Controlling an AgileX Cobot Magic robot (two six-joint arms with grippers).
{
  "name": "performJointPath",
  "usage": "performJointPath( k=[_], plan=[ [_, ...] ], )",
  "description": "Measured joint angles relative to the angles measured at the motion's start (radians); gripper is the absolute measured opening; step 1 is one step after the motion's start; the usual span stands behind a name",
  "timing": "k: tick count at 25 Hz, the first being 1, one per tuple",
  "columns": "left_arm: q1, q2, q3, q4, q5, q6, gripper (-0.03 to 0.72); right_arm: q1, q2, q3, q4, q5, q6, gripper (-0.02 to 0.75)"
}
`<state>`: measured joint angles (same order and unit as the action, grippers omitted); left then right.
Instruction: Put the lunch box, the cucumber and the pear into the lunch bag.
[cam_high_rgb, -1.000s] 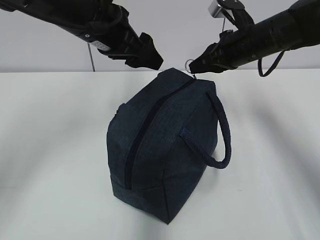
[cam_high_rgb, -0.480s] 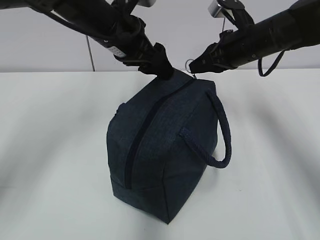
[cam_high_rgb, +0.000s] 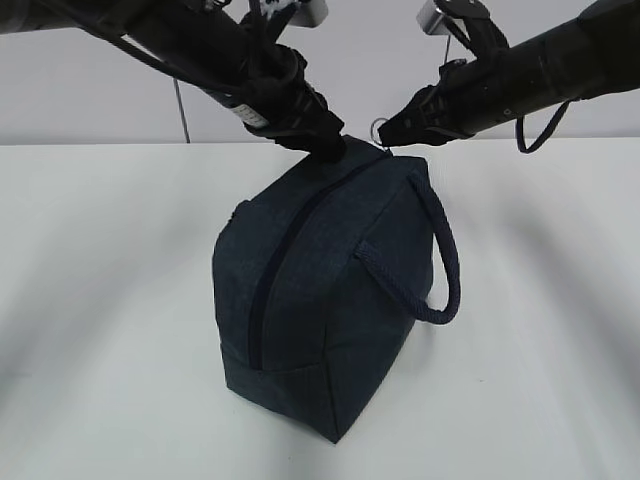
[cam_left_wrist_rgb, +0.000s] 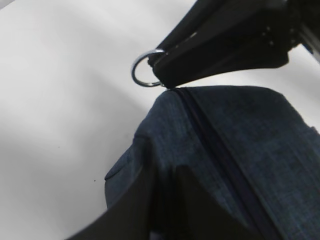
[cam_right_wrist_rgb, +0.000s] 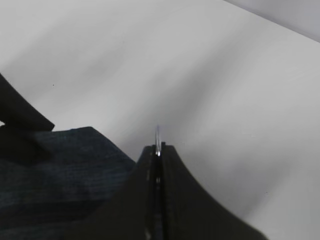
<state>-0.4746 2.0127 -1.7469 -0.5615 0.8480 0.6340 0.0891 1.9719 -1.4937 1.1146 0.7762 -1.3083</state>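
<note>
The dark navy lunch bag (cam_high_rgb: 320, 290) stands on the white table with its zipper (cam_high_rgb: 280, 260) closed and its strap handle (cam_high_rgb: 440, 260) hanging on the right side. My right gripper (cam_high_rgb: 385, 135) is shut on the silver ring pull (cam_high_rgb: 379, 128) at the bag's far top end; the ring (cam_left_wrist_rgb: 142, 67) pokes out past its tips (cam_right_wrist_rgb: 158, 147). My left gripper (cam_high_rgb: 328, 155) presses onto the bag's top beside the zipper end, its jaws closed on the fabric (cam_left_wrist_rgb: 167, 172). The lunch box, cucumber and pear are out of view.
The white table (cam_high_rgb: 100, 300) stretches around the bag on all sides. A grey wall runs behind it, with a thin upright rod (cam_high_rgb: 181, 110) at the back left.
My left gripper came down from above onto the bag's far top corner and closed there. The bag shifted a little. The right gripper kept its hold on the ring.
</note>
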Motion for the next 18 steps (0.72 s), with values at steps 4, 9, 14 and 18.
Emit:
performJointPath(
  k=[4,9,14,18],
  plan=[
    [0.000,0.000,0.000,-0.002,0.009,0.000,0.027,0.000,0.000,0.000,0.002,0.002,-0.002,0.000],
    [0.000,0.000,0.000,-0.004,0.021,0.000,0.025,-0.005,0.000,0.000,0.002,0.006,-0.002,0.000],
    [0.000,-0.021,0.000,0.001,0.036,0.000,0.026,-0.039,0.002,0.000,0.002,0.008,0.002,0.000],
    [0.000,-0.043,0.000,0.003,0.045,0.000,0.025,-0.055,0.006,0.000,0.002,0.024,0.001,0.000]
  ],
)
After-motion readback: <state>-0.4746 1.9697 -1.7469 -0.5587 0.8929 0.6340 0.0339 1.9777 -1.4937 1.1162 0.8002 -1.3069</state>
